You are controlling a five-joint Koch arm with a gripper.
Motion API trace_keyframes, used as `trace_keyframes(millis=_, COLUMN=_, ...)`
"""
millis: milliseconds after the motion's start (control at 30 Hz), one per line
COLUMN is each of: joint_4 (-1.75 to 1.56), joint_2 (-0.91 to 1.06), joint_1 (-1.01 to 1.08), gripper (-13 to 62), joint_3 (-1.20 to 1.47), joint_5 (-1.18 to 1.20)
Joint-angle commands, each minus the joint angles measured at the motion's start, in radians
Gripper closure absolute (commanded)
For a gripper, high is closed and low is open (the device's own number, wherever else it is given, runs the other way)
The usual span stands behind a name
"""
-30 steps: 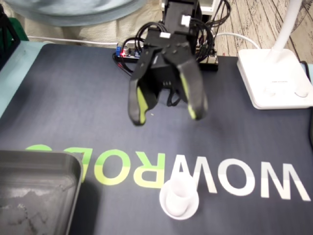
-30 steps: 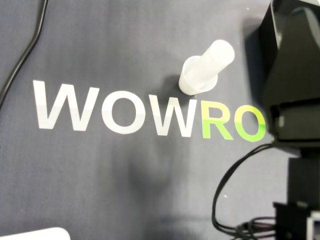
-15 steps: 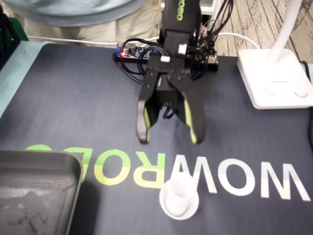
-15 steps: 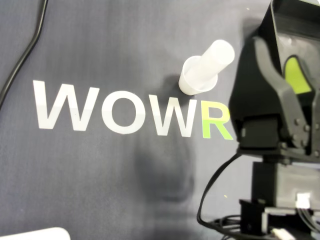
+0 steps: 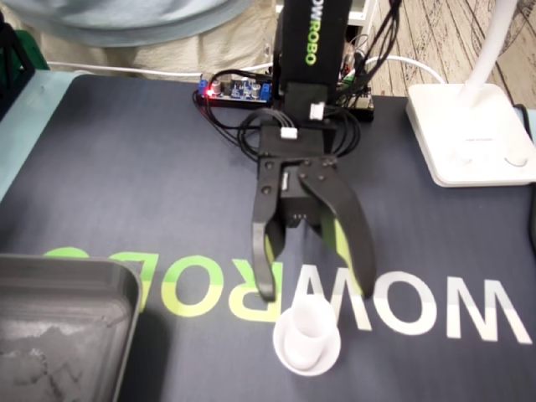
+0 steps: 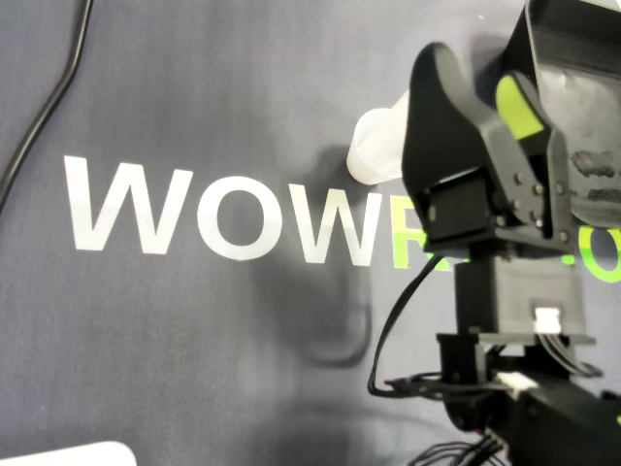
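Since a second ago the gripper has swung down and forward across the mat, from hanging high near the arm's base to a low spot right behind the cup. Its jaws are spread wide and hold nothing, and their green-lined tips hang over the printed lettering. The cup stands upright just in front of the tips and roughly in line with the gap between them. It sits at the edge of the white letters, apparently untouched. In the overhead view one jaw hides part of it. It looks like thin white plastic, a narrow body on a wider flared foot. I judge it very light, fairly stiff, smooth enough to slip and easy to knock over. The best hold seems to be across the narrow body above the foot, squeezed gently. A grey tray waits at the lower left, and a white lamp base sits far right.
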Motion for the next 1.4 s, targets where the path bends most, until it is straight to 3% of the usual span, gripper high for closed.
trace_keyframes(millis=0, joint_4=-0.089, joint_2=-0.009, joint_1=-0.012, gripper=15.9, joint_3=-0.046, joint_5=-0.051)
trace_keyframes(millis=600, joint_4=-0.089, joint_2=-0.178, joint_1=-0.015, gripper=16.7, joint_3=-0.156, joint_5=-0.186)
trace_keyframes(millis=1367, joint_4=-0.086, joint_2=-0.319, joint_1=-0.028, gripper=19.3, joint_3=-0.196, joint_5=-0.192)
